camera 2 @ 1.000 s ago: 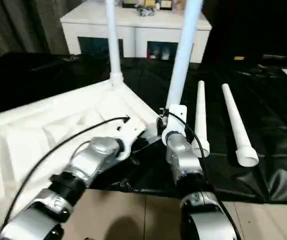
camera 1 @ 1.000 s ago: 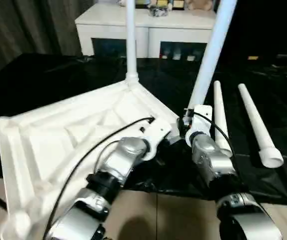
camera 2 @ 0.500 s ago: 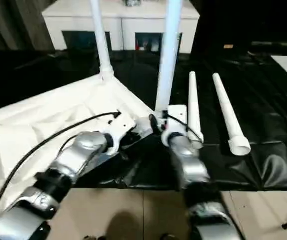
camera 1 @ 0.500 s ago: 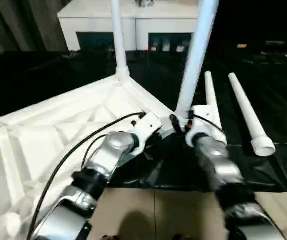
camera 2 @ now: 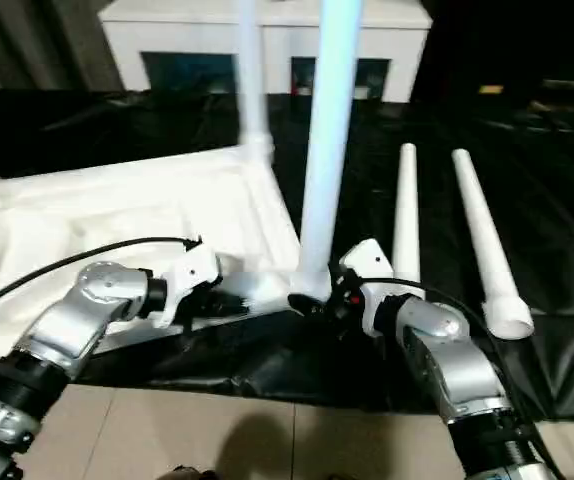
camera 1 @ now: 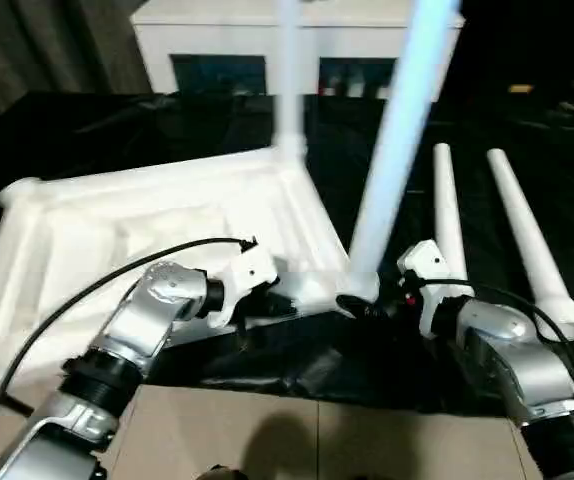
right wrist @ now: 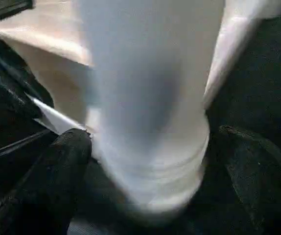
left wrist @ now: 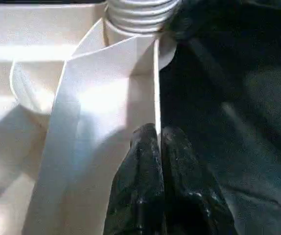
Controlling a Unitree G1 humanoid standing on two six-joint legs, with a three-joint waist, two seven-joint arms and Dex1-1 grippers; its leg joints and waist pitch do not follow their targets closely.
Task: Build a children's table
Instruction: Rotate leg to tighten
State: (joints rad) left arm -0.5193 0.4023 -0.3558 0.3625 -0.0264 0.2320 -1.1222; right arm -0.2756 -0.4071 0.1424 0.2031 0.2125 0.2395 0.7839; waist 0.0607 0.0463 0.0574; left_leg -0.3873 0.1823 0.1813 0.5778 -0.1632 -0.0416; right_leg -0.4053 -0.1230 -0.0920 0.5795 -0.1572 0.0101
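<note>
With my left gripper [left wrist: 159, 147] pinching the tabletop's [camera 1: 147, 215] rim and my right gripper [right wrist: 150, 161] spread round the near-corner leg [camera 1: 392, 170], I'd regrip its base squarely before twisting.

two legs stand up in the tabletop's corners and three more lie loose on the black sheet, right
Not quite: two loose legs lie on the black sheet, not three, as the left eye view shows. The other two legs do stand in corners of the upturned tabletop.
</note>
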